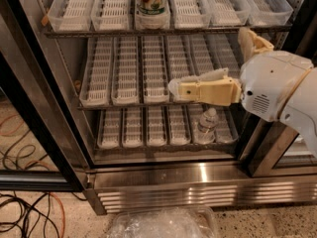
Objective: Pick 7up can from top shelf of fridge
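7up can (pixel 152 4) on top shelf (pixel 74 32); hand (pixel 174 88) below

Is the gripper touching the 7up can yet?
Apart. The camera view shows the gripper at the middle shelf, while the 7up can sits on the top shelf, with clear space between them.

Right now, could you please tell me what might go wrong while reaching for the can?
The gripper hangs before the middle shelf, below the can; lifting straight up, it could strike the front rail of the top shelf. The can stands in a narrow tray, so an off-centre approach might tip it.
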You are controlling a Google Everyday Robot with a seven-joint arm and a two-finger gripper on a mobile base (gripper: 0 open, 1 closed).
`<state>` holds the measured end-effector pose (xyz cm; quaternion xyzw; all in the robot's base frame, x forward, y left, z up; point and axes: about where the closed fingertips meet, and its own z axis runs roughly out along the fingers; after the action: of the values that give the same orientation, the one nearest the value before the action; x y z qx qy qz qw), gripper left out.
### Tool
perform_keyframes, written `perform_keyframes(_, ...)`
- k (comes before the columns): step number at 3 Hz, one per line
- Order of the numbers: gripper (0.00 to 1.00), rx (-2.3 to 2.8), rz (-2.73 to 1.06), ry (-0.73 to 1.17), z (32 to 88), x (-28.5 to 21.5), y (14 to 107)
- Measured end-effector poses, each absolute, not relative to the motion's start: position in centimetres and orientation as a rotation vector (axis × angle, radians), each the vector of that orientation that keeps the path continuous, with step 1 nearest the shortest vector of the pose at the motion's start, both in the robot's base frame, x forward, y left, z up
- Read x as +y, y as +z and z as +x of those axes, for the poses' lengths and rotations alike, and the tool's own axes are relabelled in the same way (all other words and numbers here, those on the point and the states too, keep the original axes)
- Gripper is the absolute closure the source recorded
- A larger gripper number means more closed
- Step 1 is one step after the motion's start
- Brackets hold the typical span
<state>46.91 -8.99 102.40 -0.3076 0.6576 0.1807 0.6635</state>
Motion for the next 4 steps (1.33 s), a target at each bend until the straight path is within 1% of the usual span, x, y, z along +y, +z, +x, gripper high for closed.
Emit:
perform_keyframes(2,0.0,1.476,-0.673,0.433,47.4,-8.2,102.6)
perform_keyframes(4,0.0,1.465,-0.648,0.45,49.2,-7.5,103.1)
